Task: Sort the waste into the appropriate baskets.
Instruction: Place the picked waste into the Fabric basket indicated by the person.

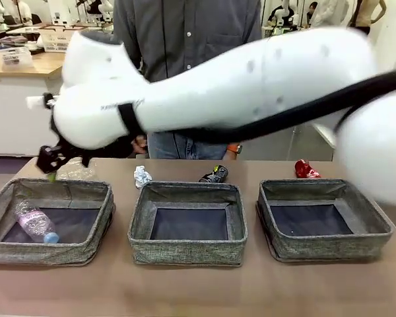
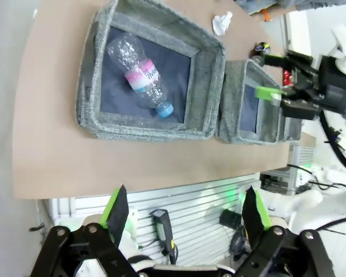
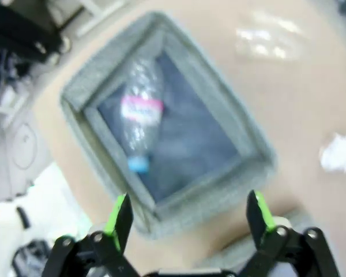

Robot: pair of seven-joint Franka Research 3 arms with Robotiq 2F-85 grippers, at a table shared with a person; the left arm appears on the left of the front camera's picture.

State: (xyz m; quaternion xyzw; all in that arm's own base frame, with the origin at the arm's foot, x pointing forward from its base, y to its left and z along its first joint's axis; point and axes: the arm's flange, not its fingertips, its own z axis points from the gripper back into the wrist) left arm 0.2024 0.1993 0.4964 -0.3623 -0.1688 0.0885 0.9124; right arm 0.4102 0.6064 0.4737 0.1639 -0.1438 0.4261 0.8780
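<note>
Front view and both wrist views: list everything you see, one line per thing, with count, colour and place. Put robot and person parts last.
table: one, brown, under everything
baskets: three, grey woven, in a row: left basket, middle basket, right basket
plastic bottle: one, clear, pink label, lying in left basket
plastic wrapper: one, clear, behind left basket
paper ball: one, white, behind middle basket's left corner
black can: one, crushed, behind middle basket
red can: one, crushed, behind right basket
person: one, grey shirt, far side
right gripper: one, black, green pads, open, above left basket
left gripper: one, black, green pads, open, off the table's edge
</note>
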